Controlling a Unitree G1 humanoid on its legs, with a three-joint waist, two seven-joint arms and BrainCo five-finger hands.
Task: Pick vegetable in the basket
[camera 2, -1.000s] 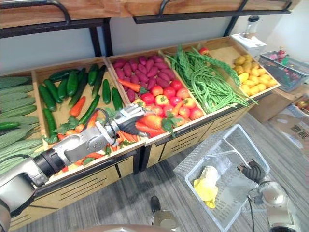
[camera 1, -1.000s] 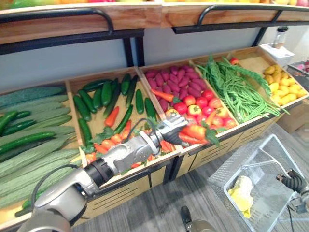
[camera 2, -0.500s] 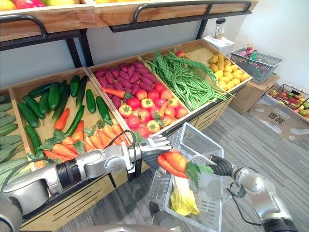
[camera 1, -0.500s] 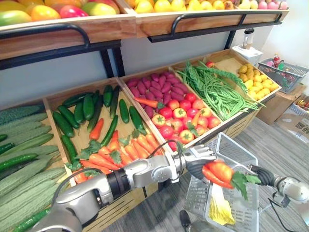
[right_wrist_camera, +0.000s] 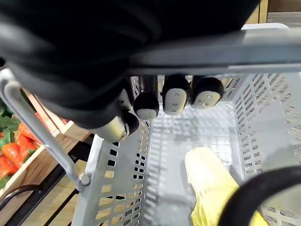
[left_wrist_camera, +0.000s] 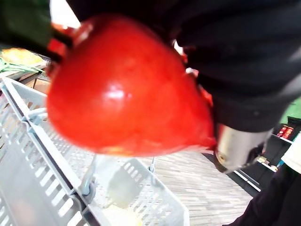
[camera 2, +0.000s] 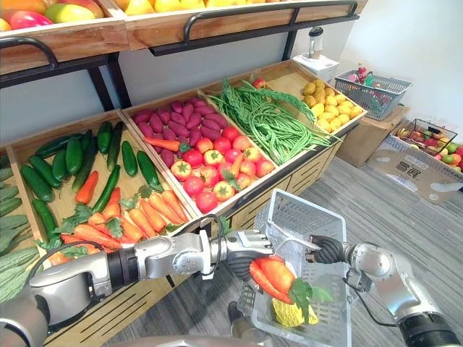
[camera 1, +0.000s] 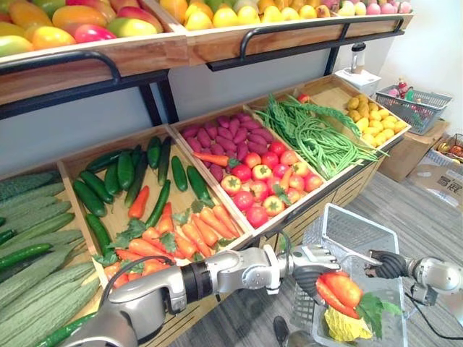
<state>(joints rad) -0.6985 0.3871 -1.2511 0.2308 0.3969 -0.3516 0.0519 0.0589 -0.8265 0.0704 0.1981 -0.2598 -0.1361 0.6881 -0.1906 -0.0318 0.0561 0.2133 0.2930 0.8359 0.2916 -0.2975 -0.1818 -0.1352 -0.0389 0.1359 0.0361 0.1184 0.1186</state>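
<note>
My left hand [camera 1: 307,262] is shut on a bunch of orange-red carrots [camera 1: 336,289] with green leaves, and holds it over the mouth of the white plastic basket [camera 1: 347,220], just above the rim. Up close, the carrots [left_wrist_camera: 127,89] show red against the basket's slotted wall [left_wrist_camera: 28,155]. A yellow-green leafy vegetable [camera 2: 293,314] lies on the basket's bottom, below the carrots. My right hand [camera 2: 325,249] is curled round the basket's grey handle [right_wrist_camera: 211,49] and holds the basket up off the floor, in front of the stall.
The wooden stall holds crates of carrots [camera 1: 173,235], cucumbers [camera 1: 119,173], tomatoes [camera 1: 264,173], green beans [camera 1: 318,134] and yellow produce [camera 1: 372,119]. Its front edge [camera 1: 318,199] runs close behind the basket. A wire basket [camera 1: 419,108] and a cardboard box [camera 1: 441,181] stand at the right.
My left hand has carried the carrots lower and a little to the right, down to the basket's opening. The view has shifted slightly; the right hand still holds the handle.
</note>
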